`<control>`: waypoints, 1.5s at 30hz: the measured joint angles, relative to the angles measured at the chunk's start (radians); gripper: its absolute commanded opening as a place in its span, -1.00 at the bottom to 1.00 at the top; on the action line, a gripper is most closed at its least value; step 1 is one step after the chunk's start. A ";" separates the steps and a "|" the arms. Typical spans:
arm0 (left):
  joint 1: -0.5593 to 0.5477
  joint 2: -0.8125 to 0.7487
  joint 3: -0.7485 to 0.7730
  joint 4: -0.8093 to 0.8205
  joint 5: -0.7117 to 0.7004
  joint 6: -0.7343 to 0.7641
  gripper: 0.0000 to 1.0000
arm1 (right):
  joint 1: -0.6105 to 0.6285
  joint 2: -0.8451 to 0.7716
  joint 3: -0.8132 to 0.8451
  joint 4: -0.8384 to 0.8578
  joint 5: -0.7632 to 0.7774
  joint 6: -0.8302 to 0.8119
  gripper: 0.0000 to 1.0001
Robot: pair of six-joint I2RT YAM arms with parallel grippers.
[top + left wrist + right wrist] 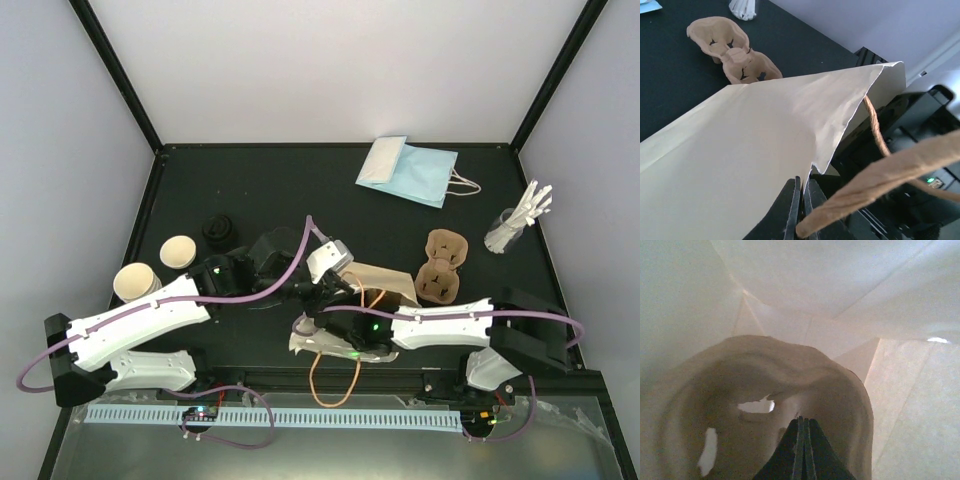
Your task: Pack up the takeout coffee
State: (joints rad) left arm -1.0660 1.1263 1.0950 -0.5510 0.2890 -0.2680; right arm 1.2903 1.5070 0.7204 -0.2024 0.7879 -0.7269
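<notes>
Left pincer (801,184), right pincer (801,421) closed; one tan bag (740,150), two lidless cups (179,251).

The right gripper's (801,422) two black fingers are pressing flat together at the bottom centre, with only a thin seam showing between them. Their tips are resting against the wall of a rounded, beige moulded-pulp cup carrier (740,370), and whether they are pinching it cannot be told. Light is coming through two ragged openings (756,406) in the carrier. A pale tan paper bag (805,280) is enclosing everything, its creased inner walls filling the background.
</notes>
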 measured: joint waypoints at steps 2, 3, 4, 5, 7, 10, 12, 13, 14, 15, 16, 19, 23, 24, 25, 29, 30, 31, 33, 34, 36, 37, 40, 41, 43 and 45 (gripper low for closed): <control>0.000 0.003 0.000 0.013 0.004 -0.004 -0.97 | 0.012 -0.023 0.013 -0.045 0.002 0.022 -0.98; 0.000 0.006 0.000 0.018 0.004 -0.006 -0.97 | 0.018 -0.031 0.020 -0.064 0.003 0.034 -0.98; 0.000 0.009 0.000 0.021 0.004 -0.007 -0.97 | 0.027 -0.039 0.030 -0.095 0.005 0.048 -0.98; 0.000 0.011 0.000 0.022 0.004 -0.008 -0.97 | 0.033 -0.045 0.037 -0.121 0.006 0.061 -0.98; 0.000 0.014 0.000 0.024 0.005 -0.010 -0.97 | 0.044 -0.050 0.051 -0.182 0.008 0.095 -0.98; 0.000 0.015 0.000 0.025 0.004 -0.014 -0.97 | 0.051 -0.050 0.069 -0.271 0.021 0.162 -0.98; 0.000 0.015 0.000 0.025 0.002 -0.015 -0.97 | 0.051 -0.050 0.082 -0.326 0.024 0.206 -0.98; 0.000 0.015 0.000 0.025 -0.001 -0.016 -0.97 | 0.051 -0.050 0.087 -0.348 0.025 0.228 -0.97; 0.000 0.015 0.000 0.025 -0.006 -0.017 -0.97 | 0.051 -0.050 0.089 -0.371 0.026 0.249 -0.98; 0.000 0.015 0.000 0.024 -0.013 -0.018 -0.97 | 0.051 -0.050 0.089 -0.386 0.026 0.262 -0.98; 0.000 0.015 0.000 0.024 -0.020 -0.018 -0.97 | 0.051 -0.050 0.089 -0.406 0.027 0.282 -0.98; 0.000 0.019 0.004 0.019 -0.046 -0.017 -0.97 | 0.051 -0.050 0.089 -0.438 0.029 0.315 -0.98; 0.000 0.022 0.031 -0.011 -0.089 -0.006 -0.97 | 0.051 -0.052 0.089 -0.449 0.032 0.337 -0.98; 0.000 0.022 0.038 -0.020 -0.099 -0.002 -0.97 | 0.050 -0.054 0.087 -0.447 0.034 0.338 -0.98; 0.000 0.022 0.045 -0.031 -0.105 0.003 -0.97 | 0.048 -0.058 0.084 -0.440 0.034 0.338 -0.98; 0.000 0.020 0.051 -0.051 -0.109 0.022 -0.97 | 0.019 -0.061 0.070 -0.402 0.033 0.330 -0.98; 0.000 0.020 0.051 -0.054 -0.109 0.026 -0.97 | 0.007 -0.061 0.065 -0.385 0.032 0.322 -0.98; 0.000 0.020 0.051 -0.056 -0.109 0.028 -0.97 | -0.002 -0.061 0.060 -0.367 0.031 0.315 -0.98; 0.000 0.019 0.051 -0.061 -0.109 0.031 -0.97 | -0.015 -0.059 0.049 -0.334 0.023 0.301 -0.98; 0.000 0.018 0.050 -0.064 -0.108 0.032 -0.97 | -0.019 -0.053 0.045 -0.313 0.021 0.293 -0.98; 0.000 0.016 0.050 -0.070 -0.109 0.037 -0.97 | -0.024 -0.033 0.039 -0.269 0.018 0.275 -0.98; 0.000 0.013 0.050 -0.074 -0.108 0.042 -0.97 | -0.025 -0.021 0.036 -0.241 0.015 0.264 -0.98; 0.000 -0.002 0.050 -0.088 -0.110 0.053 -0.97 | -0.029 0.021 0.029 -0.153 0.012 0.225 -0.98; 0.000 -0.008 0.050 -0.094 -0.111 0.058 -0.97 | -0.031 0.038 0.029 -0.116 0.012 0.208 -0.98; 0.000 -0.019 0.050 -0.109 -0.117 0.065 -0.97 | -0.032 0.067 0.028 -0.040 0.013 0.173 -0.98; 0.000 -0.026 0.045 -0.116 -0.121 0.070 -0.97 | -0.036 0.085 0.025 0.029 0.013 0.138 -0.98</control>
State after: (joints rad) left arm -1.0660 1.1004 1.1404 -0.6670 0.1684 -0.1978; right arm 1.2541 1.5921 0.7456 -0.1734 0.8013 -0.5884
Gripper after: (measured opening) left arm 0.015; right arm 0.022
